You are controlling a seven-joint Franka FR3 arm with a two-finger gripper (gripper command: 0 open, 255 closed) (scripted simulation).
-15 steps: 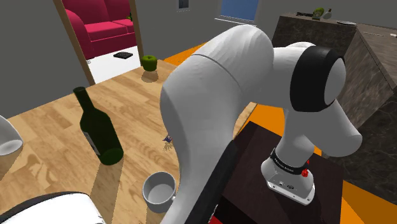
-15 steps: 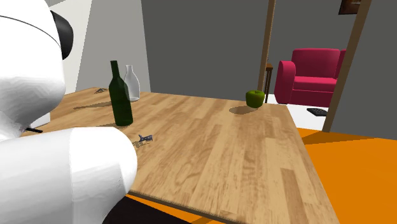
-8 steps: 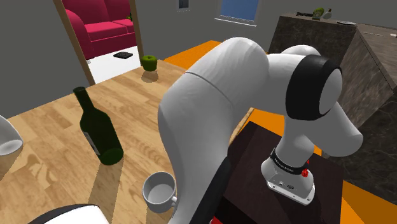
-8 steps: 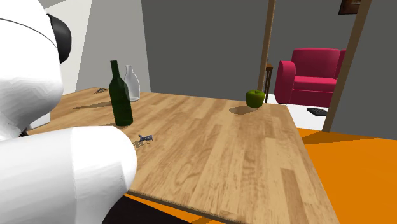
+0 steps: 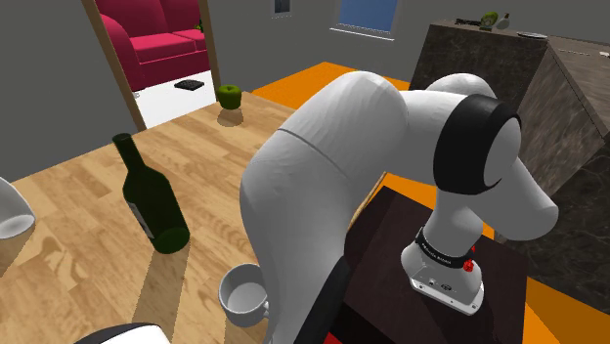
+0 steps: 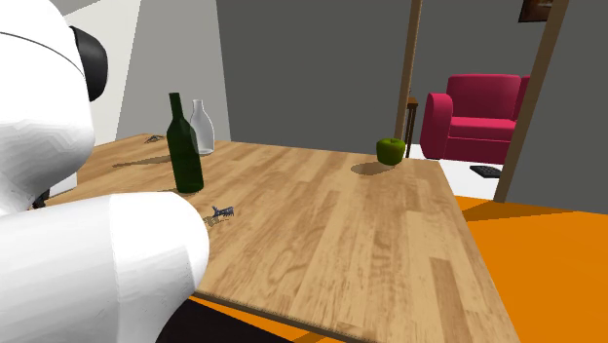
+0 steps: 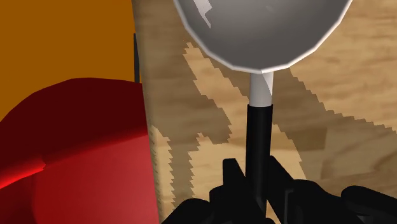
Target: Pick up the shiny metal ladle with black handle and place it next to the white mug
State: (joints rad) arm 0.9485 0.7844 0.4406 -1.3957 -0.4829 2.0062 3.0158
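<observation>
In the wrist view my gripper (image 7: 257,181) is shut on the ladle's black handle (image 7: 257,133). The ladle's shiny grey bowl (image 7: 264,32) sticks out ahead of the fingers, above the wooden table (image 7: 318,146), and casts a shadow on it. The white mug (image 5: 242,291) stands upright near the table's near edge in the shoulder view, partly covered by my white arm (image 5: 313,186). The arm's white links (image 6: 88,263) also take up the second exterior view's left.
A dark green bottle (image 5: 152,200) stands beyond the mug, with a clear bottle (image 6: 202,129) beside it. A green apple (image 5: 230,95) sits at the table's far end. A small dark object (image 6: 222,211) lies mid-table. A red shape (image 7: 76,153) and orange floor (image 7: 63,38) lie off the table edge.
The arm's elbow has swung a little toward the shoulder view's left, covering more of the mug. The white link at that view's lower left has dropped almost out of frame.
</observation>
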